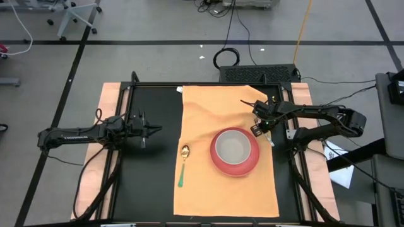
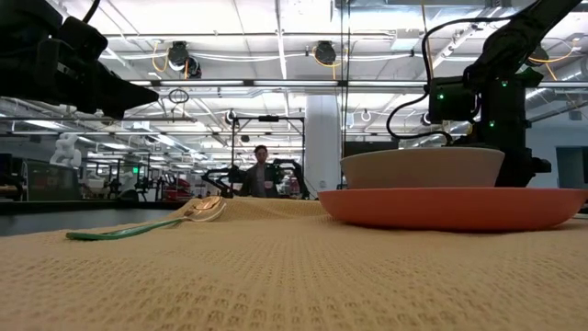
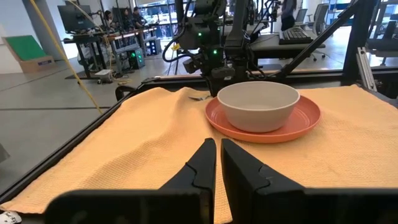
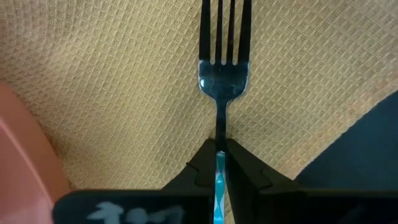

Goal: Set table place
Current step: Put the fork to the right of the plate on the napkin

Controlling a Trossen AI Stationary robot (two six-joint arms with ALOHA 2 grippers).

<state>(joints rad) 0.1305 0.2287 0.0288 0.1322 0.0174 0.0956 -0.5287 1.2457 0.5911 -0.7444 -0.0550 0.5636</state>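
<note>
A: Right end effector (image 4: 219, 163) status?
B: Clenched on fork (image 4: 222, 68), over mat (image 1: 202, 164), just beside red plate (image 1: 251, 165) w/ bowl (image 1: 233, 146).
A: Mat?
B: Mid surface (image 1: 151, 176), spoon (image 1: 183, 162) on it. Left end effector (image 1: 153, 130) clenched, empty, over bare surface.

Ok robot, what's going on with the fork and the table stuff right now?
Right end effector shut on fork, beside red plate. Left end effector shut, empty, waiting off the mat. Bowl on plate, spoon placed. Nothing blocking.
</note>
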